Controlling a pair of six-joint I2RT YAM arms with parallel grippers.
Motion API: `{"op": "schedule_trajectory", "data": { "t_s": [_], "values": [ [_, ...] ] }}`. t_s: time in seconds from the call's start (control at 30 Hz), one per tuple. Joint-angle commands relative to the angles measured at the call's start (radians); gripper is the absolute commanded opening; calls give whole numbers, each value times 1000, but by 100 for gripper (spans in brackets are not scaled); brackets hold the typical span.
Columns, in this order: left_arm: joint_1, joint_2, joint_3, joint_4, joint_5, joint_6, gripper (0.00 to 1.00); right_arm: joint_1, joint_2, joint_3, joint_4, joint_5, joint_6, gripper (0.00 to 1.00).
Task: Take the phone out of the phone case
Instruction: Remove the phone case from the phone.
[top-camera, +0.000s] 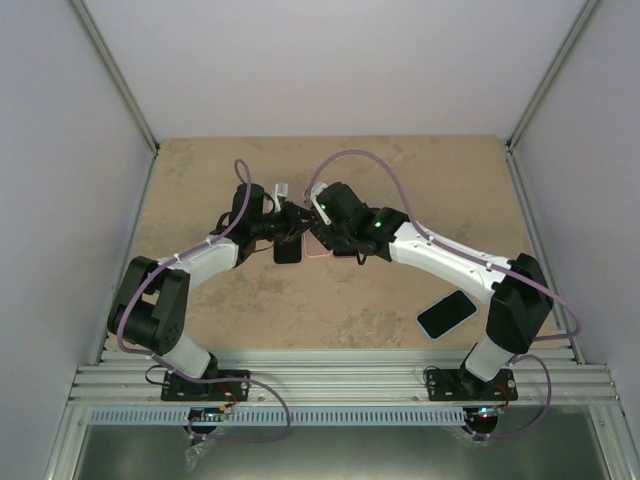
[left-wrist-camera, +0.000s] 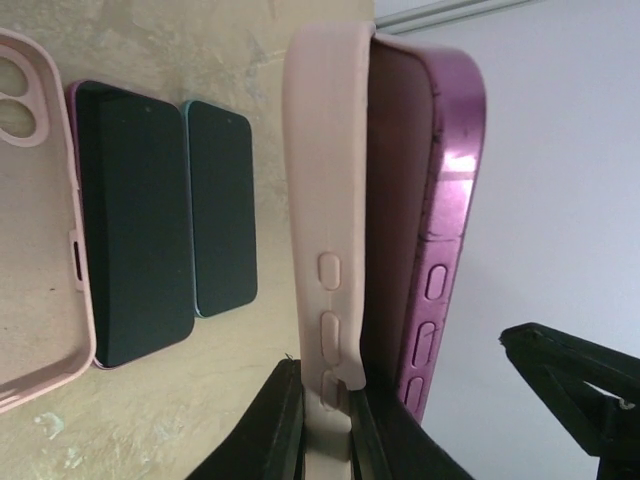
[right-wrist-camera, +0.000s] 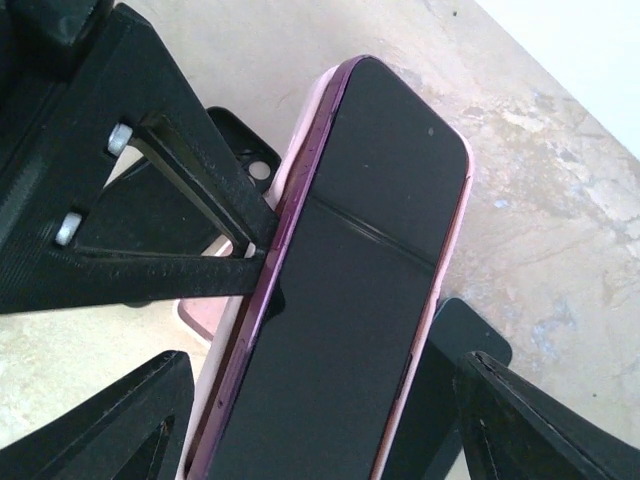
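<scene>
The phone (right-wrist-camera: 350, 300) has a dark screen and a purple frame (left-wrist-camera: 445, 190), and it is held up above the table. One long side of it stands clear of the pink phone case (left-wrist-camera: 325, 180); its other side still lies against the case's rim. My left gripper (left-wrist-camera: 328, 425) is shut on the case's side wall, just below the button bumps. My right gripper (right-wrist-camera: 325, 400) is open astride the phone's lower end, its fingers (right-wrist-camera: 545, 425) a little apart from both edges. In the top view both grippers (top-camera: 300, 232) (top-camera: 335, 240) meet at the table's middle.
Below on the beige table (top-camera: 400, 180) lie an empty pink case (left-wrist-camera: 30, 250), a dark phone (left-wrist-camera: 130, 220) and a teal-edged phone (left-wrist-camera: 220, 210). Another phone (top-camera: 446, 314) lies near the right arm's base. Grey walls close in the sides and back.
</scene>
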Motion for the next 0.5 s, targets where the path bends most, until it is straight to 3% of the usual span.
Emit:
{"op": "schedule_trajectory", "data": {
  "t_s": [0.0, 0.47],
  "values": [
    [6, -46, 49, -47, -34, 36, 0, 8, 53, 58, -7, 34, 75, 72],
    [6, -54, 43, -38, -37, 20, 0, 8, 84, 35, 11, 110, 84, 59]
  ]
}}
